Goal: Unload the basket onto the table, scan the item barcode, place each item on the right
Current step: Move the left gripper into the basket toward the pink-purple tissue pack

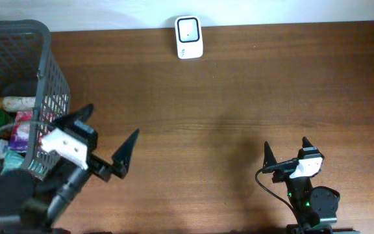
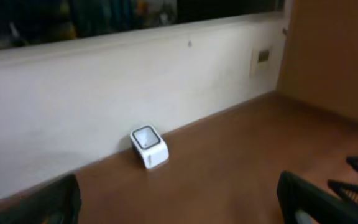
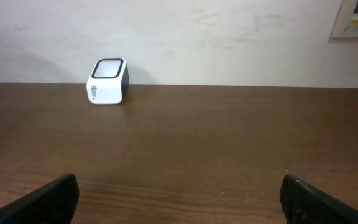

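Both gape wide, empty; left hand (image 1: 111, 123) angled beside the basket (image 1: 52, 84); right hand (image 1: 286, 144) level, facing the scanner (image 1: 189, 37).

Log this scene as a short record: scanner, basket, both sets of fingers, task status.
scanner: white, at the far edge of the table, against the wall
basket: dark mesh, at the table's left edge, with several items inside
left fingers: open, empty, beside the basket
right fingers: open, empty, near the front edge
task status: no item picked up yet, nothing at the scanner
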